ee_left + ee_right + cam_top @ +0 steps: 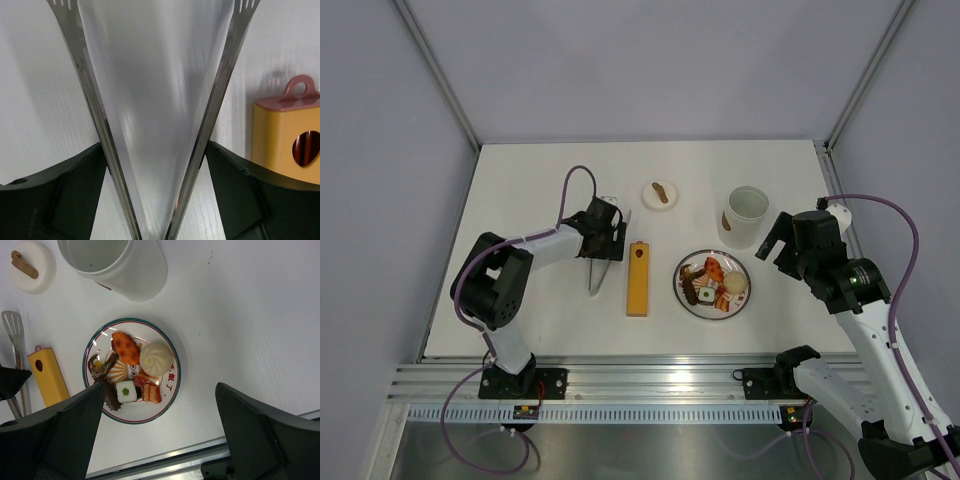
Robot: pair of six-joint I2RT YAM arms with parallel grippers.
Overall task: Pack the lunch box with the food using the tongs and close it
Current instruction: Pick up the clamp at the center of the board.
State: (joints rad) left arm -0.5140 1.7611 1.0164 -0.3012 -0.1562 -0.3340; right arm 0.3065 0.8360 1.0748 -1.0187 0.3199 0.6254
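Observation:
The slim grey metal tongs lie on the table left of centre, their V filling the left wrist view. My left gripper straddles them, and its dark fingers press against the outside of both arms. The lunch box, a tall white tub, stands open at the back right. The food sits on a patterned plate: a pale bun, an orange-red piece, a white-and-green cube and brown bits. My right gripper hovers open beside the tub, holding nothing.
A long flat orange bar lies between the tongs and the plate, close to my left gripper's right finger. A round white lid with a brown handle rests at the back centre. White walls enclose the table on three sides.

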